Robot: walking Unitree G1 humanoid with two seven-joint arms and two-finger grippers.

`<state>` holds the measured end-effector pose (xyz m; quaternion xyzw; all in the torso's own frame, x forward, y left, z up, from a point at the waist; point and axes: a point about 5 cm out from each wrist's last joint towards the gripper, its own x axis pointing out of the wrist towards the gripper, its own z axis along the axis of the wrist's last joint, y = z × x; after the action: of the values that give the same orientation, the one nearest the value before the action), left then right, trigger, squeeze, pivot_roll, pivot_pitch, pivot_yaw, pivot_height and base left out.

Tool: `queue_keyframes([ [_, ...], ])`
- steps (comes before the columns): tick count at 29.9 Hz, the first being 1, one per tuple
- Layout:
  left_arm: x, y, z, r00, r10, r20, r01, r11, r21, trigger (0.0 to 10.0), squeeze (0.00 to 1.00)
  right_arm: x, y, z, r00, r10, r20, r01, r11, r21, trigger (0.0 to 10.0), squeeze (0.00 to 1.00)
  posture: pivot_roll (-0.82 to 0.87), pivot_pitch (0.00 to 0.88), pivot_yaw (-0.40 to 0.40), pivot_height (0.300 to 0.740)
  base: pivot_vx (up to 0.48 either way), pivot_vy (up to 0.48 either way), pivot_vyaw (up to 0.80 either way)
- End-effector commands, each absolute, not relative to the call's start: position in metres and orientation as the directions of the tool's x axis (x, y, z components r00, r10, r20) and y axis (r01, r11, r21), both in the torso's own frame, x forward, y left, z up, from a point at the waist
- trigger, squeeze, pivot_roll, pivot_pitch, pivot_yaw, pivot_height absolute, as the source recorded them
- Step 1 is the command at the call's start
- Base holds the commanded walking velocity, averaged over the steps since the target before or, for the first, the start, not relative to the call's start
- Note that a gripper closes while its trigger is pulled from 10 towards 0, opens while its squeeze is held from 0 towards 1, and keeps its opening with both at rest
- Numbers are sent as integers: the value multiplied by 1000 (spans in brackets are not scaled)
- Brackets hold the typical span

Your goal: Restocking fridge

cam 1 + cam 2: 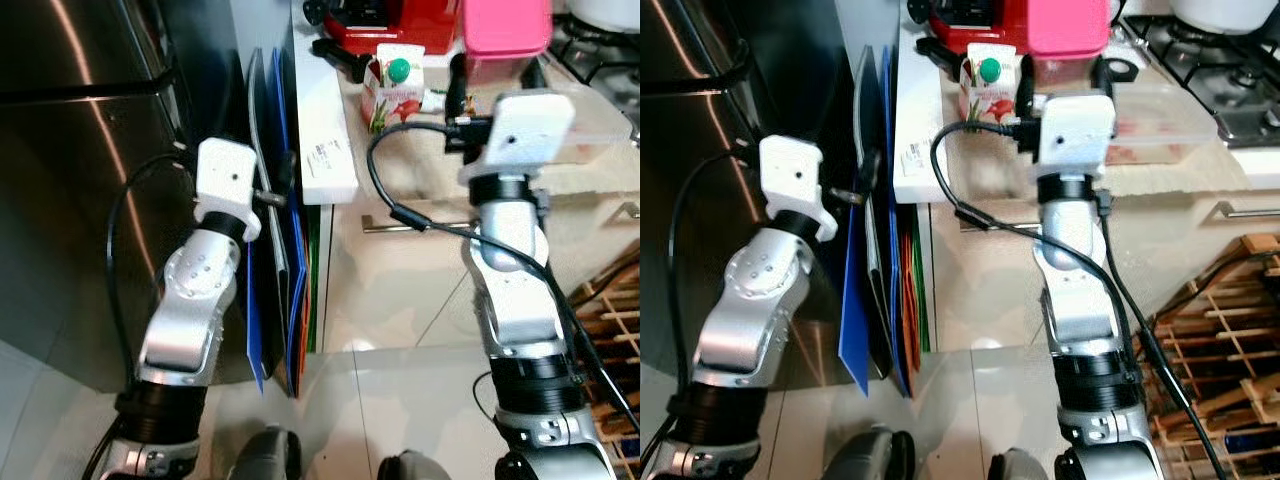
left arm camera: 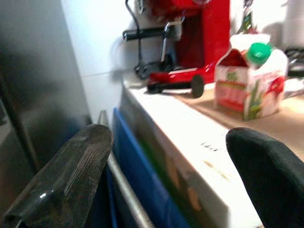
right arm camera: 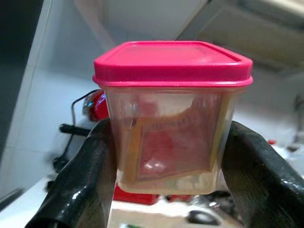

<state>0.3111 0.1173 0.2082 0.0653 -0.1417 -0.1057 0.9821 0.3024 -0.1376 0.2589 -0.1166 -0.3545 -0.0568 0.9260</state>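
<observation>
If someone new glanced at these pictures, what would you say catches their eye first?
Most likely the clear container with the bright pink lid, held up between the fingers of the right pincer above the counter. Next, the red appliance at the back of the counter, with the juice carton in front of it. The open left pincer hangs beside the steel fridge.

Clear tub with pink lid, clamped between black fingers, contents possibly red packets
</observation>
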Motion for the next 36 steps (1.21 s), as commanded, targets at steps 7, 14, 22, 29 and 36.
queue_keyframes([
  [7, 310, 106, 196, 940, -249, 234, 231, 968, 103, 10000, 0, 281, -157, 218, 815, -92, 573, 253, 945, -209, 0, 0, 65, 43, -14, 710, 0, 0, 0],
  [14, 318, 107, 181, 952, -237, 195, 212, 967, 142, 10000, 0, 278, -149, 195, 863, -79, 499, 208, 956, -208, 0, 0, 43, 27, 3, 710, 0, 0, 0],
  [22, 322, 104, 182, 949, -252, 192, 225, 963, 149, 10000, 0, 278, -147, 183, 889, -77, 451, 183, 963, -196, 0, 0, 34, 30, 23, 710, -102, 0, 0],
  [29, 323, 103, 182, 944, -263, 199, 237, 961, 145, 10000, 0, 280, -142, 175, 914, -57, 402, 148, 969, -200, 0, 0, 37, 34, 27, 710, 0, 0, 0],
  [36, 323, 103, 184, 935, -286, 209, 254, 953, 164, 10000, 0, 282, -142, 171, 922, -55, 382, 144, 967, -209, 0, 0, 37, 36, 32, 710, 0, -206, 0],
])
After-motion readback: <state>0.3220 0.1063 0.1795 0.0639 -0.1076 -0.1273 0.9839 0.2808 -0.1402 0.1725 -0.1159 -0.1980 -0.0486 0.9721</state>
